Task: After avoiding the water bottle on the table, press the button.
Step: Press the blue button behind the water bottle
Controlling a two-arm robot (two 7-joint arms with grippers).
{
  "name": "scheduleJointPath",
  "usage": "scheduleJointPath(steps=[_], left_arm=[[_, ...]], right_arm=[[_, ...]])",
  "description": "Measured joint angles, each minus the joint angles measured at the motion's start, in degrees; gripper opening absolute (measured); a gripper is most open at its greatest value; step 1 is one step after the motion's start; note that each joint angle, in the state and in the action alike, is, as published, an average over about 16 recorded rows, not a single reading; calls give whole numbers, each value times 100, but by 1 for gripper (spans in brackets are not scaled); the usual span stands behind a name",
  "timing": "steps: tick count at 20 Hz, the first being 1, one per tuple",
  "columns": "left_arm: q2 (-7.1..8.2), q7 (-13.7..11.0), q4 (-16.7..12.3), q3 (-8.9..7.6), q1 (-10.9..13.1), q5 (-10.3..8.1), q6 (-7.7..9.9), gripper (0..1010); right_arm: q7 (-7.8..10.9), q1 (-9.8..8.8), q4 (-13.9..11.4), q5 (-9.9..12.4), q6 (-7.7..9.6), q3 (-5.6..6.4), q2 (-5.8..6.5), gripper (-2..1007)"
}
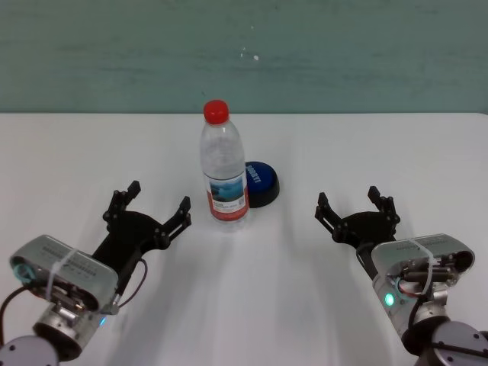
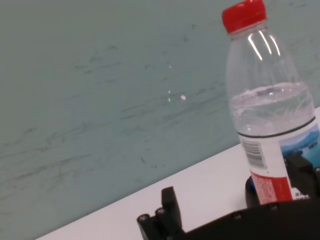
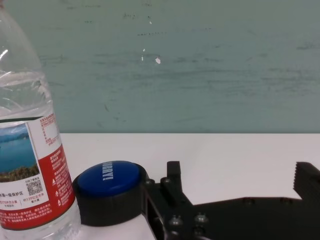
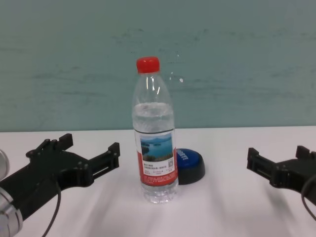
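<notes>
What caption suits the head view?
Water bottle stands before the blue button, open left claw and right claw flanking.

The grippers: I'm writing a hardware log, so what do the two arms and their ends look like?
Both are matte black. The left gripper and right gripper have flat, angular fingers with small screw heads showing. Behind each sits a silver-grey wrist housing, strapped with a white band. A thin black cable loops beside the left wrist. A green light glows on the right wrist, a bluish one on the left.

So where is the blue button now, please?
In the head view the button sits near the table's middle, just behind and right of the water bottle, partly hidden by it.
</notes>
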Motion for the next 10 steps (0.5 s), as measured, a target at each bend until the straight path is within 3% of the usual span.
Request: scheduleJointPath(steps=[5,10], left_arm=[[7,-11,8,3,-8,5,-11,1000],[11,-17,13,5,-13,8,-17,1000]], right_arm=[[13,-4,-8,0,2,0,2,1004],[165,-50,-112,7,39,-4,52,1004]])
